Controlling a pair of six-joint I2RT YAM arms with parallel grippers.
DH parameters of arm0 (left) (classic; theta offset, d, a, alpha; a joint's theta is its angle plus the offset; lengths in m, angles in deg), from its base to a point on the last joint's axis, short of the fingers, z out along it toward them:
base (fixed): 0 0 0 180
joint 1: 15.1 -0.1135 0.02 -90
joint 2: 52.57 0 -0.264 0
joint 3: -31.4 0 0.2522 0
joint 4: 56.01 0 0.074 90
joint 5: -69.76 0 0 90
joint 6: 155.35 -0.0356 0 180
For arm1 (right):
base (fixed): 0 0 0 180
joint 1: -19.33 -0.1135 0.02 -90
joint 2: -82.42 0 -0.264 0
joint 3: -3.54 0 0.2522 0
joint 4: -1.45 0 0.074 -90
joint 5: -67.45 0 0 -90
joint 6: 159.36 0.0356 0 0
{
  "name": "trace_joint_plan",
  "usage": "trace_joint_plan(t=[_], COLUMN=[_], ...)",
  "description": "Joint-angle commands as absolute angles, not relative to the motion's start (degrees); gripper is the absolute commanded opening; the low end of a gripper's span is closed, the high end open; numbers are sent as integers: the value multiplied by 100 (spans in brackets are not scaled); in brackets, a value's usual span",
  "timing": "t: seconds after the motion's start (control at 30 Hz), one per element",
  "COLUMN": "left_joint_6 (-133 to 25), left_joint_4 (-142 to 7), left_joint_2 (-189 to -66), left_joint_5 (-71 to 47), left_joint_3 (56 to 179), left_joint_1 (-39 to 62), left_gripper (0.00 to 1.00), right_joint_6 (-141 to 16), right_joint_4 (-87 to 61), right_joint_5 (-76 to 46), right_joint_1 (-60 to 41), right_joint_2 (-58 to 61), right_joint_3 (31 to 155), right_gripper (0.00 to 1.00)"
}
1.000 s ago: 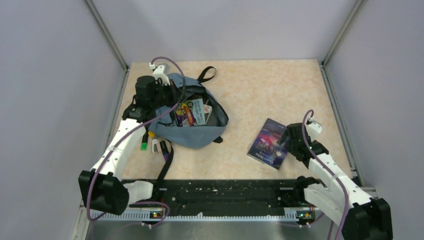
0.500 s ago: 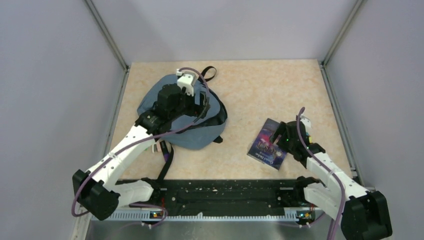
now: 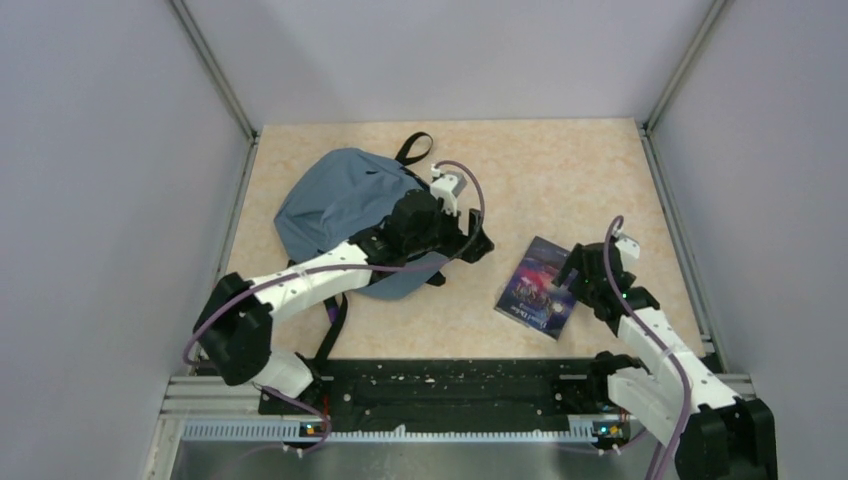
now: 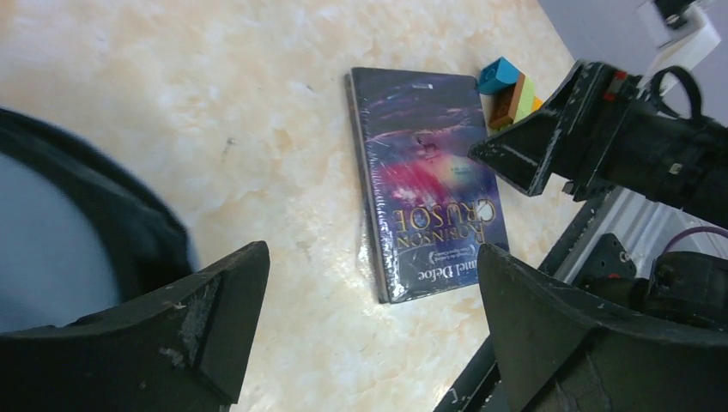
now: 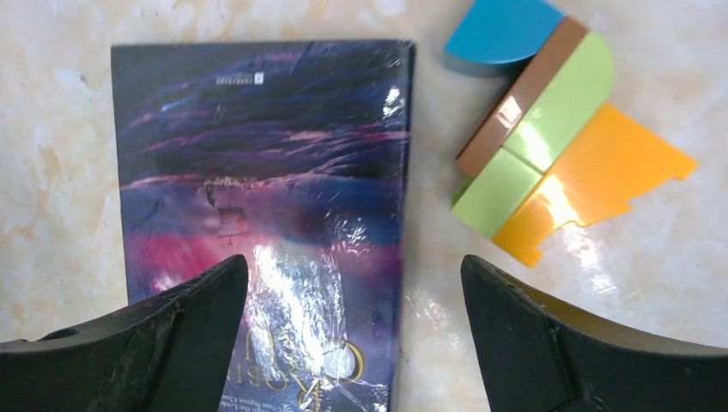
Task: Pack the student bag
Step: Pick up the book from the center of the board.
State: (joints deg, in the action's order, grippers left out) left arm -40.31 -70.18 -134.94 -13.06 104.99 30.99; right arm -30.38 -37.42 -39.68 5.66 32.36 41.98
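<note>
**Book lying loose beside the bag, both grippers spread and empty**

The table (image 3: 570,170) is filling the middle of the top view. Walls are closing it in at the left, back and right, and its widest bare stretch is sitting in the upper right of the frame. The student bag (image 3: 335,195) is lying upper left of centre with its black loop pointing at the back wall. The left arm is lying across the bag's lower right edge, so I cannot tell whether its mouth is gaping. The book (image 3: 537,288) is lying flat right of centre, well apart from the bag and wrapped in glossy film.

The left gripper (image 3: 476,243) is pointing past the bag's right edge toward the book, fingers released and gripping nothing. The right gripper (image 3: 577,272) is hovering over the book's right side, fingers likewise spread and empty. In its wrist view the book's long edge is running between them.

The step in hand is probably lifting the book. A flat, film-slick cover is offering little to pinch, so taking that long edge squarely looks wisest. The coloured blocks (image 5: 549,146) are sitting just beside the book's corner, upper right in the right wrist view, and a descending finger could be knocking them. The two grippers are hanging well apart, so neither arm needs to be yielding; the bare strip between bag and book is giving a clean carrying lane
</note>
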Motion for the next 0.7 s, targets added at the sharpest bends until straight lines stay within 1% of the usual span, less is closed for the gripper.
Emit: trace_joint_plan(t=[0.0,0.2,0.4,0.5,0.67], left_joint_6=[-3409,-2956,-2741,-2421,-2194], left_joint_4=[-5944,-5472,-5325,-5074,-4728], left_joint_2=[-14065,-14913,-15217,-15294,-15436], left_joint_5=[-760,-303,-253,-154,56], left_joint_3=[10657,10797,10889,10745,10499], left_joint_1=[3257,3280,3205,3011,2804], left_gripper=[96,97,98,98,98], right_joint_6=[-3006,-2986,-3393,-3449,-3513], right_joint_4=[-3795,-3300,-2468,-1834,-823], right_joint_5=[-3914,-3276,-2339,-1750,-895], right_joint_1=[950,959,966,966,921], right_joint_2=[3614,3450,3293,2964,2207], right_joint_3=[4146,3946,4000,4021,4135], right_gripper=[92,87,82,80,74])
